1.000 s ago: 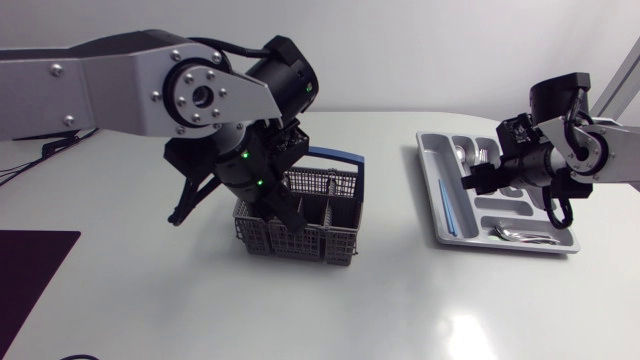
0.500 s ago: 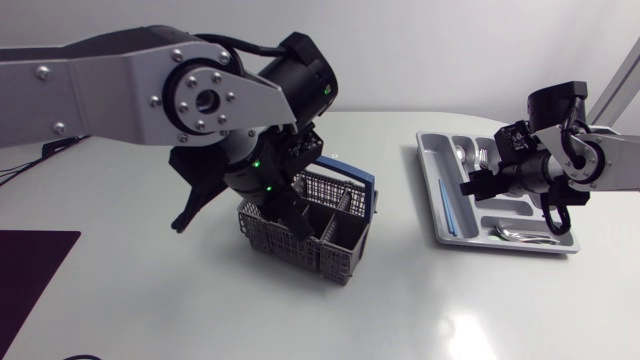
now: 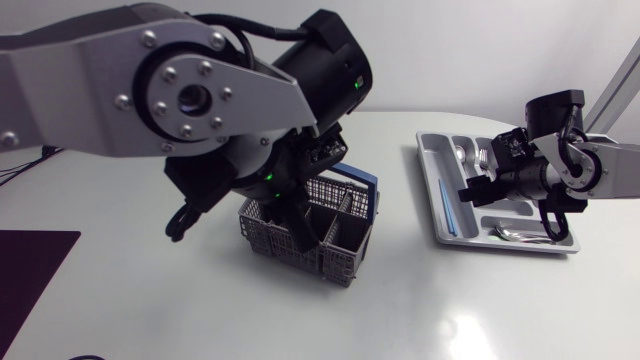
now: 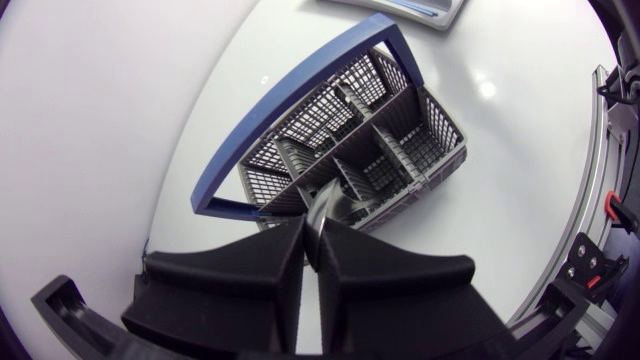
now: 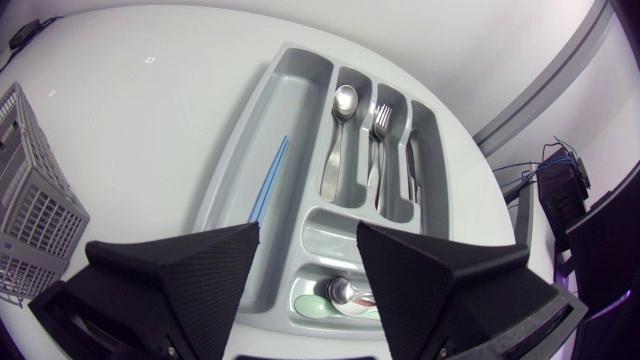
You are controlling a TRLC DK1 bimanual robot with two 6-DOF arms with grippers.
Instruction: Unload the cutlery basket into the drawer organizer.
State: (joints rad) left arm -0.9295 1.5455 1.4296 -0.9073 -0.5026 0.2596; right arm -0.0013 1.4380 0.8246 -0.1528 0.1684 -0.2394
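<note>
Your left gripper (image 4: 312,262) is clamped on a thin cutlery piece (image 4: 323,205), directly above the cutlery basket (image 4: 440,115), whose grid walls stand close around the piece. Your right gripper (image 5: 305,265) hangs with fingers spread over the drawer organizer (image 5: 232,180). Bare table (image 3: 420,300) lies between basket and organizer

Your left arm is angling steeply down, its left gripper (image 4: 312,228) pinching a thin piece of cutlery (image 4: 322,203) between both fingers. Your right gripper (image 5: 308,236) is hovering with fingers spread wide.
</note>
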